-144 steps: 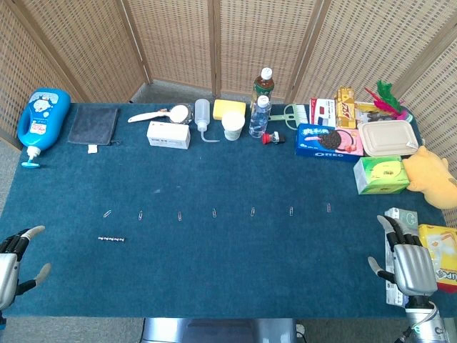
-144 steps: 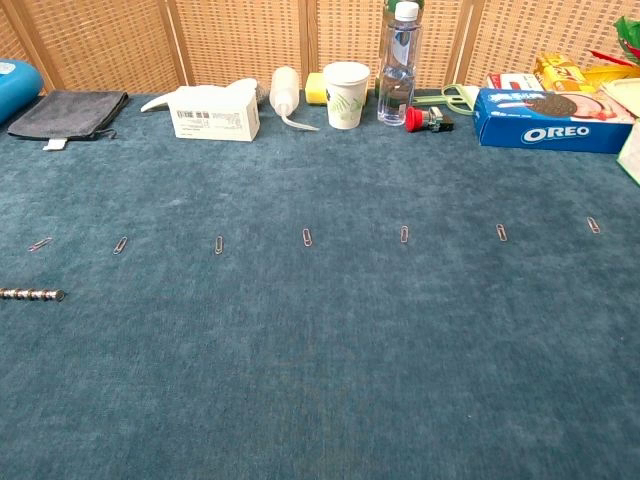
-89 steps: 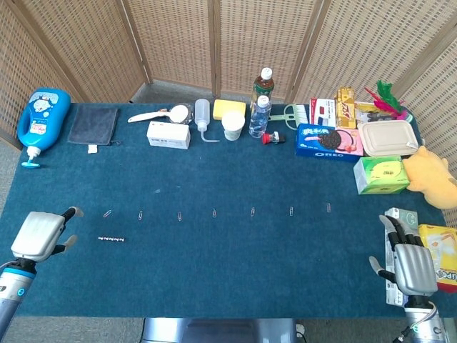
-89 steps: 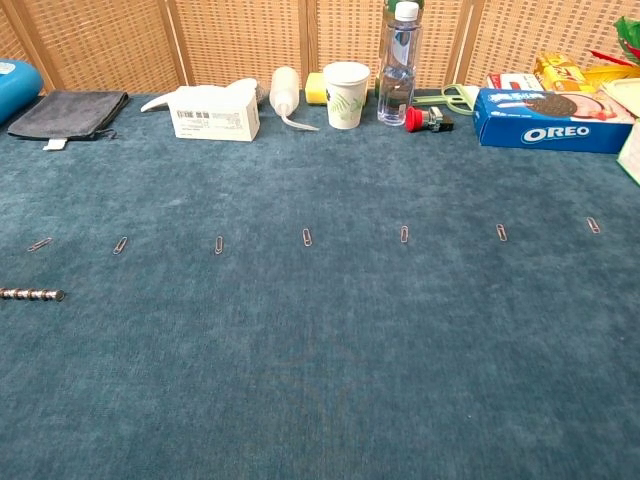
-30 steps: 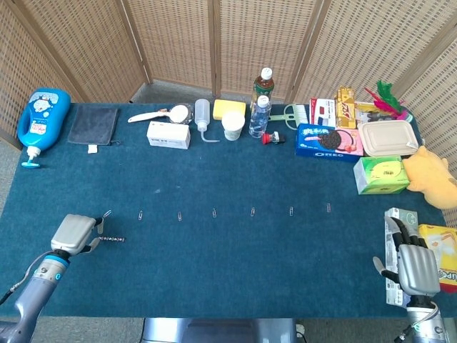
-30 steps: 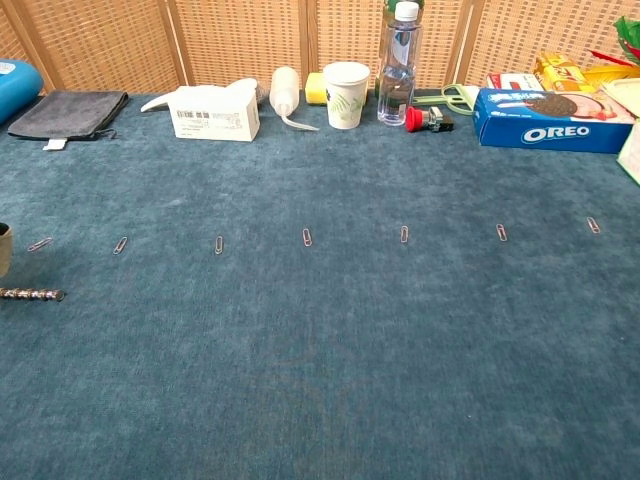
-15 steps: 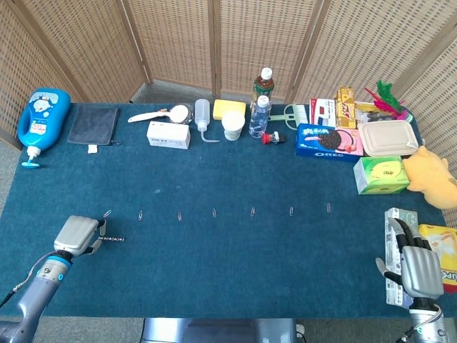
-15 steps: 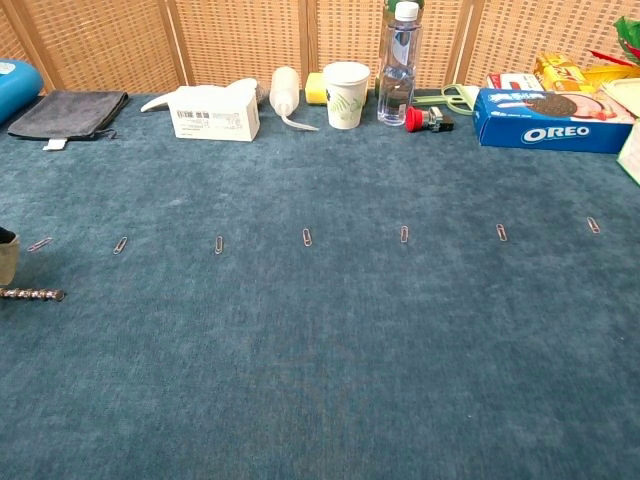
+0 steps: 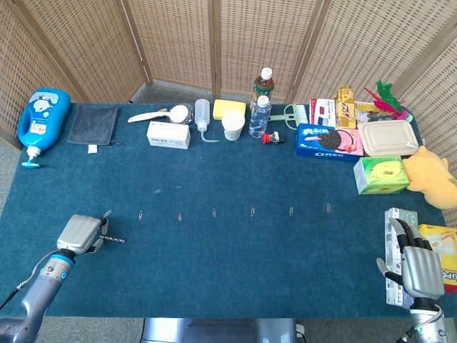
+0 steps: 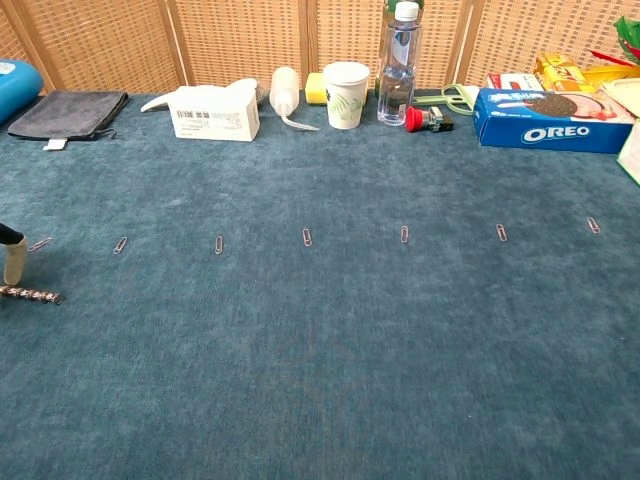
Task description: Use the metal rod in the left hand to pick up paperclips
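blue felt table (image 9: 235, 271) under everything; metal rod (image 9: 113, 241) flat on it near the front left corner, a beaded line of silver, seen in the chest view at (image 10: 32, 294); left hand (image 9: 80, 233) at the rod's left end, back of the hand up, fingers bent down over that end; cannot tell whether clamped on the rod or only touching it; one pale fingertip (image 10: 14, 260) just above the rod in the chest view; row of paperclips (image 9: 213, 211) just beyond the rod, stretching away to its right, each well apart from the next; nearest paperclip (image 9: 107, 214) just beside the left hand, not touching the rod; right hand (image 9: 418, 266) far across from the rod at the front right edge, palm down, fingers straight and slightly apart, holding nothing; white box (image 9: 168, 134), paper cup (image 9: 233, 125) and water bottle (image 9: 260, 116) well behind the rod along the back edge; oreo box (image 9: 328, 141) further right of those.
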{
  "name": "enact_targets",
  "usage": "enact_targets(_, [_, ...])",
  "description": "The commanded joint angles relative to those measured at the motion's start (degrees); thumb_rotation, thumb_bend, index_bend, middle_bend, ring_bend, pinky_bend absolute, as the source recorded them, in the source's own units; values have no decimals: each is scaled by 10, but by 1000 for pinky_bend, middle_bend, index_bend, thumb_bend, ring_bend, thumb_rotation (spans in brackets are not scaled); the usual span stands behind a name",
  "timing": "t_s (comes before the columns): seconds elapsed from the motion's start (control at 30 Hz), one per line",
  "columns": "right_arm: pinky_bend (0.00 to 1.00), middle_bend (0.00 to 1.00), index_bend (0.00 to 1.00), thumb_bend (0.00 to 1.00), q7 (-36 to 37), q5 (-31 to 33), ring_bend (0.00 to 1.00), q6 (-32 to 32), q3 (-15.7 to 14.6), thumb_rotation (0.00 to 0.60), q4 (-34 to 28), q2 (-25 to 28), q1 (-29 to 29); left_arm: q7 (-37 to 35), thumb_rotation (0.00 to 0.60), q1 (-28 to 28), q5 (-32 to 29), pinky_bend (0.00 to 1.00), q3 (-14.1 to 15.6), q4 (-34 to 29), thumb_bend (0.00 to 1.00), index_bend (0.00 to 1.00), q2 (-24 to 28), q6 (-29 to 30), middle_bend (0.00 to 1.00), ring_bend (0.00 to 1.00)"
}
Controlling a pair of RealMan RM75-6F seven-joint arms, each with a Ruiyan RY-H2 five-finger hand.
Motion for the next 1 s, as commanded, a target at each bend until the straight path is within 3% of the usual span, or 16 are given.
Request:
enact_targets(0.03, [258,168,102,274,1,0,146,0,0,600,1,0,0,3,600,-1,-1,1000,1,-1,621,483,-1,-1,1000,1000])
enact_targets(1.0, [260,177,102,274,25,-2,146,7,0,600,12,-1,-9,61,600,-19,-36,1000,10,-20,651,563,2,-17,1000,1000])
